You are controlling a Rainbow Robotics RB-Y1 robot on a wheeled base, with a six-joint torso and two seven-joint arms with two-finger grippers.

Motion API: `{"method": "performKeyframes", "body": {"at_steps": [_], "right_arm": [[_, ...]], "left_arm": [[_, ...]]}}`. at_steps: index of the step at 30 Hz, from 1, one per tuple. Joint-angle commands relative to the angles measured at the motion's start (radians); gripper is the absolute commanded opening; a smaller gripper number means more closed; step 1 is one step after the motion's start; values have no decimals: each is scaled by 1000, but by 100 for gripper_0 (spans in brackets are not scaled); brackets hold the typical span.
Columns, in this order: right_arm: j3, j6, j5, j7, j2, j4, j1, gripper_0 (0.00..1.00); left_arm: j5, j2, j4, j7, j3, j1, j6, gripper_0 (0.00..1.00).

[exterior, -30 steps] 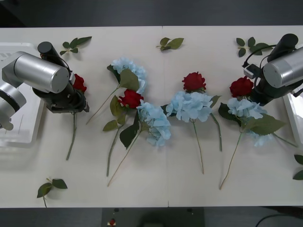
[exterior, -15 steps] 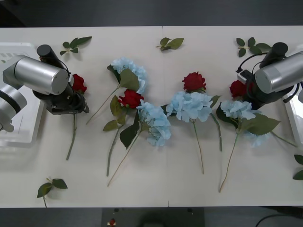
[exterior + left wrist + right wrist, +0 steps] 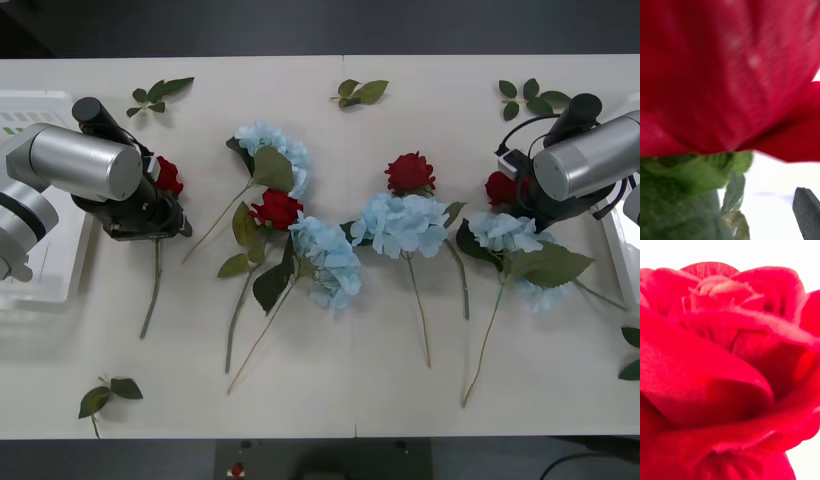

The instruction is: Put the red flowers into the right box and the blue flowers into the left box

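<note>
Fingers hidden, grip unknowable: we see the left gripper (image 3: 160, 215) over one of the red flowers (image 3: 166, 176), the right gripper (image 3: 522, 190) at another (image 3: 500, 187) on the table (image 3: 350, 380).

Four red flowers (image 3: 276, 208) and four pale blue flowers (image 3: 402, 223) lie scattered across my surface, stems mostly pointing toward me. The left box (image 3: 40, 282) sits at my far left, the right box (image 3: 618, 240) at my far right.
</note>
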Motion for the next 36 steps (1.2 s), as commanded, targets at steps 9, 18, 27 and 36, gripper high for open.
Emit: {"method": "performKeyframes", "body": {"at_steps": [9, 18, 27, 36], "right_arm": [[-13, -22, 10, 18, 19, 20, -21, 0], [-79, 28, -64, 32, -47, 20, -61, 0], [-169, 270, -56, 85, -216, -78, -164, 0], [-191, 314, 46, 137, -378, -156, -171, 0]], "left_arm": [[6, -5, -4, -36, 4, -24, -4, 0], [-30, 5, -55, -58, 63, -24, 68, 0], [-59, 34, -136, -173, 204, -23, 209, 0], [-49, 64, -257, -378, 349, 16, 254, 0]]}}
